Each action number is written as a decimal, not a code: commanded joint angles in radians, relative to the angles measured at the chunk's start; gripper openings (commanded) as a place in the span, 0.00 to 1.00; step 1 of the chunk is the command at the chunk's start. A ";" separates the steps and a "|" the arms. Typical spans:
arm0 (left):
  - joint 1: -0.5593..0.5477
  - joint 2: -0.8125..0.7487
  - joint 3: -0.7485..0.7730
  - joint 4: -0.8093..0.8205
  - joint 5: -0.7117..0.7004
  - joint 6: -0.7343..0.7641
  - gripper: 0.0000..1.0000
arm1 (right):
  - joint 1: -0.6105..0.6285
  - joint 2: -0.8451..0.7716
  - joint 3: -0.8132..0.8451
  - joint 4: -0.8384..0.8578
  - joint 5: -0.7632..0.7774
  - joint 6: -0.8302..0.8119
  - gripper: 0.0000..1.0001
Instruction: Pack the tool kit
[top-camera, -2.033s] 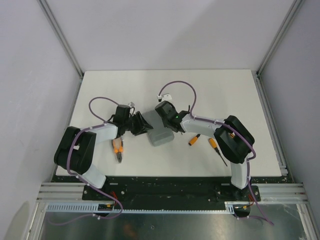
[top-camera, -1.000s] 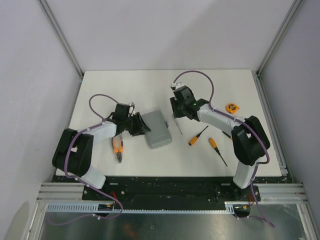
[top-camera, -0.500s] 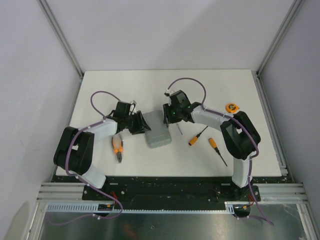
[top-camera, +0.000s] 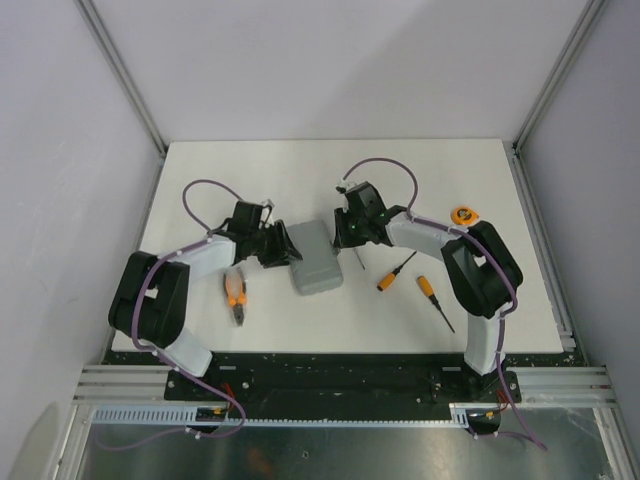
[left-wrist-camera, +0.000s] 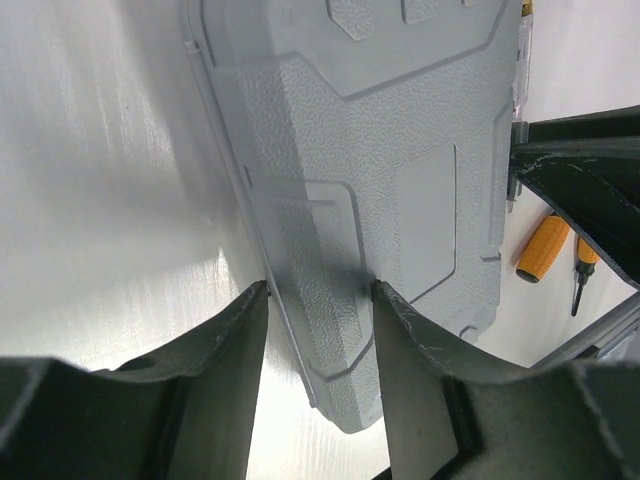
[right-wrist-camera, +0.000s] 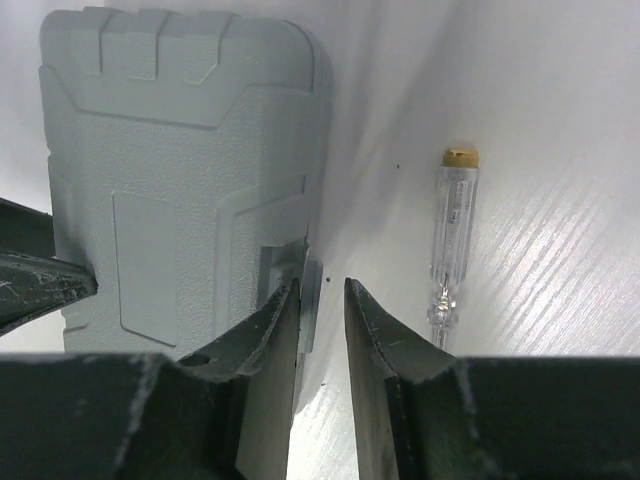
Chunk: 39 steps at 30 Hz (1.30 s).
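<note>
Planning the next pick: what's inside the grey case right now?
Cannot see: the case is shut, its inside covered. Pliers, two screwdrivers, tape measure and a clear tester lie outside it.

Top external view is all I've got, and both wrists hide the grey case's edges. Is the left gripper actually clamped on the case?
Observer: No. In the left wrist view the left gripper stands open astride one long edge of the case. One finger is outside on the table and the other is over the case's top.
Operator: And the right one?
Observer: The right gripper has its jaws nearly together round a small tab on the case's opposite edge. Table shows between the tab and one finger.
Operator: Anything lying close beside it?
Observer: A clear-handled screwdriver with a brass cap lies flat on the table, apart from the case.
</note>
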 joint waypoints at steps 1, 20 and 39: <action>0.001 0.066 -0.021 -0.138 -0.205 0.082 0.50 | -0.017 0.016 -0.012 0.017 -0.014 0.006 0.29; 0.001 0.046 0.038 -0.164 -0.238 0.106 0.76 | -0.118 0.066 -0.087 0.222 -0.483 0.125 0.05; -0.046 -0.189 0.207 -0.216 -0.088 0.084 0.95 | -0.112 -0.207 -0.091 0.104 -0.350 0.313 0.00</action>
